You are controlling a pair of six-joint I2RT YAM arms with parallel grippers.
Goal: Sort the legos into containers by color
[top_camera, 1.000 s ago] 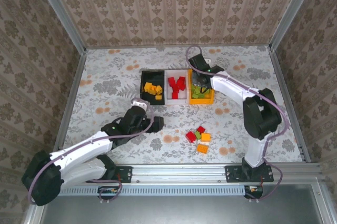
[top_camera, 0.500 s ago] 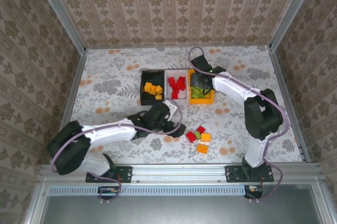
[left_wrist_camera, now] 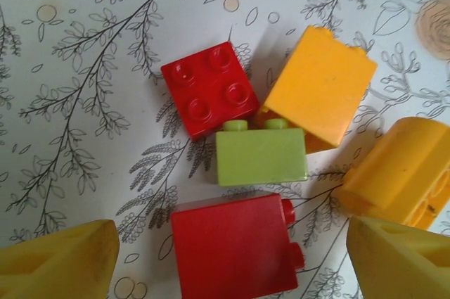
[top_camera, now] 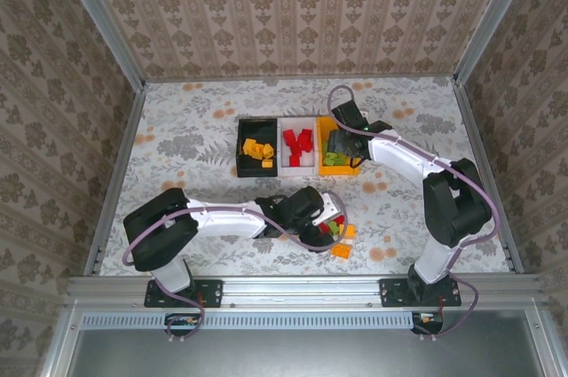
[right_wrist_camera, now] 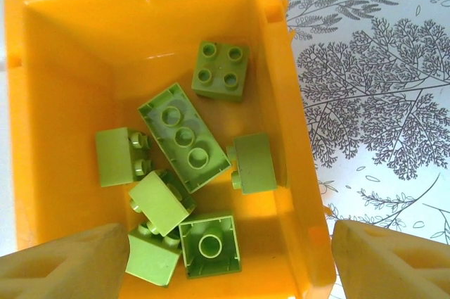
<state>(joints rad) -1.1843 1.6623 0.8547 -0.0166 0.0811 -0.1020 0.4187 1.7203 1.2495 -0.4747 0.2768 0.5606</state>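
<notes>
My left gripper (top_camera: 321, 224) hangs open over the loose legos near the table's front. In the left wrist view its fingertips (left_wrist_camera: 60, 260) straddle a red brick lying on its side (left_wrist_camera: 235, 246). Just beyond lie a light green brick (left_wrist_camera: 261, 157), a red brick with studs up (left_wrist_camera: 209, 88) and two orange bricks (left_wrist_camera: 320, 88) (left_wrist_camera: 408, 172). My right gripper (top_camera: 341, 141) is open above the orange bin (top_camera: 338, 167), nothing between its fingers (right_wrist_camera: 394, 260). Several green bricks (right_wrist_camera: 184, 137) lie in that bin (right_wrist_camera: 63, 67).
The black bin (top_camera: 243, 145) holds orange bricks (top_camera: 258, 150) and the white bin (top_camera: 286, 130) holds red bricks (top_camera: 299, 144); both stand left of the orange bin. One orange brick (top_camera: 341, 250) lies nearest the front rail. Patterned walls enclose the table.
My left arm has swept right from in front of the black bin to over the loose bricks. My right gripper has shifted slightly right over the orange bin.
</notes>
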